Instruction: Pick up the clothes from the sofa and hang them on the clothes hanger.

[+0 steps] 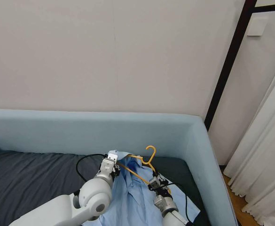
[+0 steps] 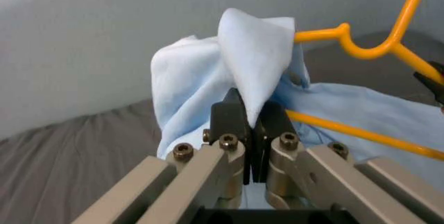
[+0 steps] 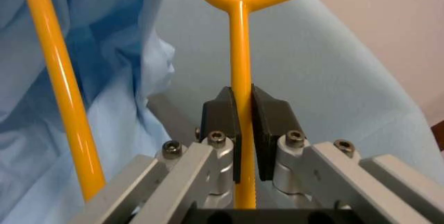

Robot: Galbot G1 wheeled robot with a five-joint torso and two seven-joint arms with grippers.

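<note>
A light blue shirt [image 1: 130, 195] lies bunched on the sofa's dark seat cushion [image 1: 29, 174], with an orange clothes hanger [image 1: 144, 167] resting across it. My left gripper [image 1: 112, 162] is shut on a fold of the shirt [image 2: 236, 63], pinching it and holding it up by the hanger's shoulder end [image 2: 319, 34]. My right gripper [image 1: 157, 182] is shut on the hanger's rod [image 3: 240, 78], just below where the hook begins. The hook [image 1: 151, 149] stands up toward the sofa's backrest.
The pale blue sofa backrest [image 1: 90, 129] runs behind the work and its side arm [image 1: 208, 165] closes off the right. A dark door frame [image 1: 226, 66] and white curtains [image 1: 264, 160] stand to the right of the sofa.
</note>
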